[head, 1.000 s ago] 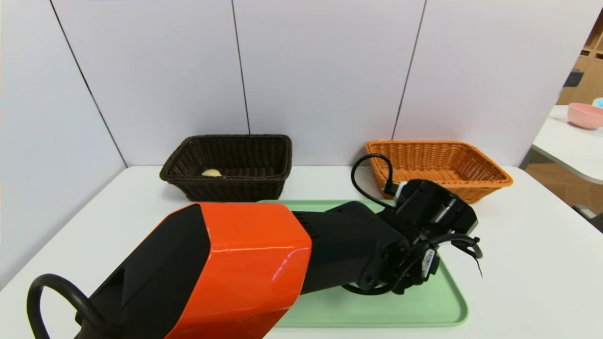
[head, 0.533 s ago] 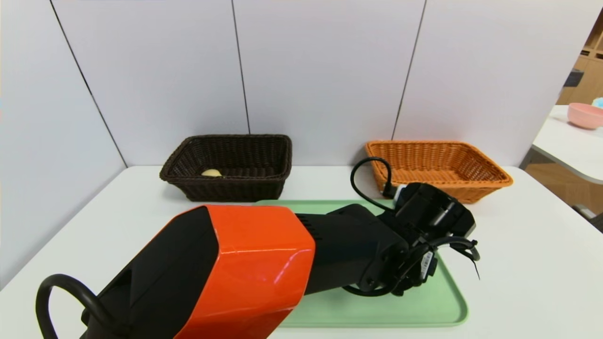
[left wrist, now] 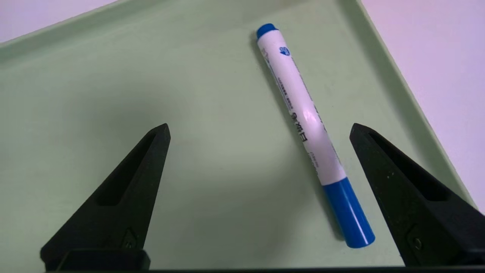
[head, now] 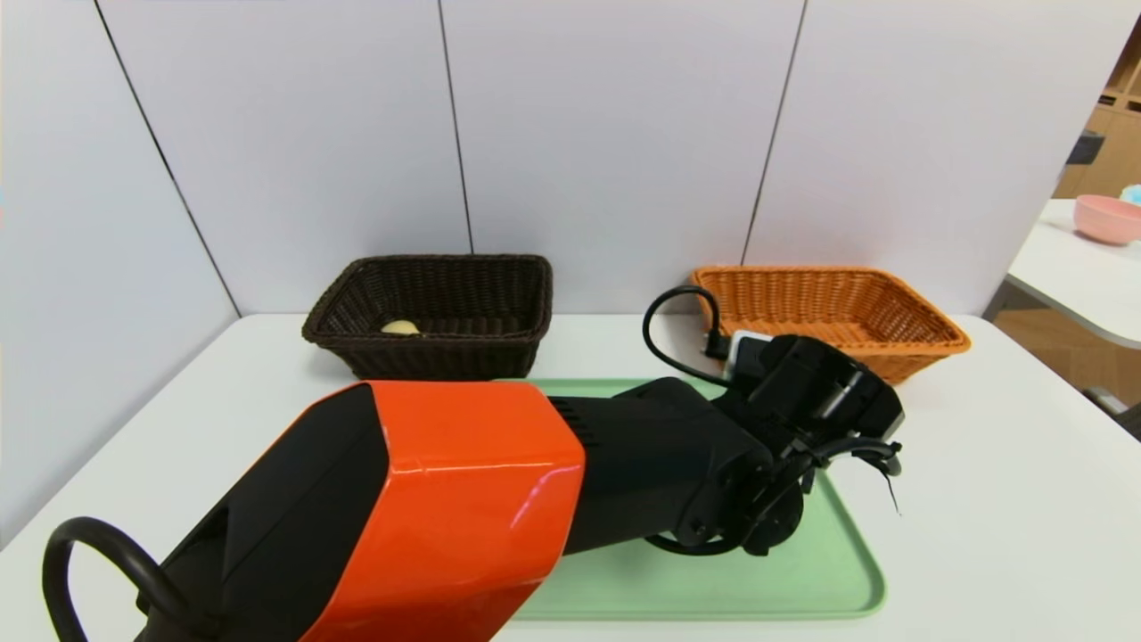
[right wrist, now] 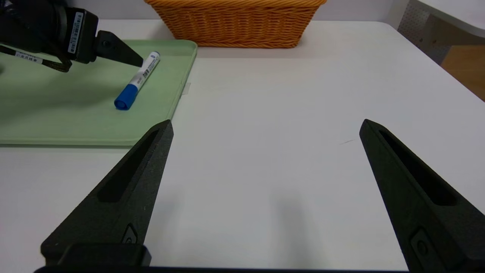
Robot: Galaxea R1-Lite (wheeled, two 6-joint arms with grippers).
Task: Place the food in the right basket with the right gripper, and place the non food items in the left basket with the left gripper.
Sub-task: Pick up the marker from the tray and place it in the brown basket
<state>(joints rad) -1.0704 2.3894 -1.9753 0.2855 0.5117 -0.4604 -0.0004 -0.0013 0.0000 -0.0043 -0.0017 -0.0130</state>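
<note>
my left arm (head: pixel 660 464) is stretching from the lower left of the head view across its middle, its orange-red casing (head: pixel 472 499) shining and a black cable (head: pixel 660 330) looping up near its end. my left gripper (left wrist: pixel 259 131) is hovering over the green tray (head: pixel 731 588), its two fingers spreading wide and pinching nothing. between them, in the left wrist view, the marker (left wrist: pixel 303 110) is lying on the tray, white along its barrel, with a blue cap at one end and a blue tip at the other. it is resting aslant, closer to one finger than to the other. in the head view my own arm is hiding it.

my right gripper (right wrist: pixel 266 127) is also spreading its fingers wide, holding nothing, above the white table (right wrist: pixel 265 94); in the right wrist view the tray and marker are showing at the upper left.

the dark basket (head: pixel 437 361) is sitting left of centre in the head view, behind the tray, with something small and pale yellow (head: pixel 400 327) showing inside it. the orange basket (head: pixel 829 334) is standing at the right of centre, by the white wall (head: pixel 606 134). a pink bowl (head: pixel 1107 219) is resting on another table (head: pixel 1070 267) at the far right of the frame.
</note>
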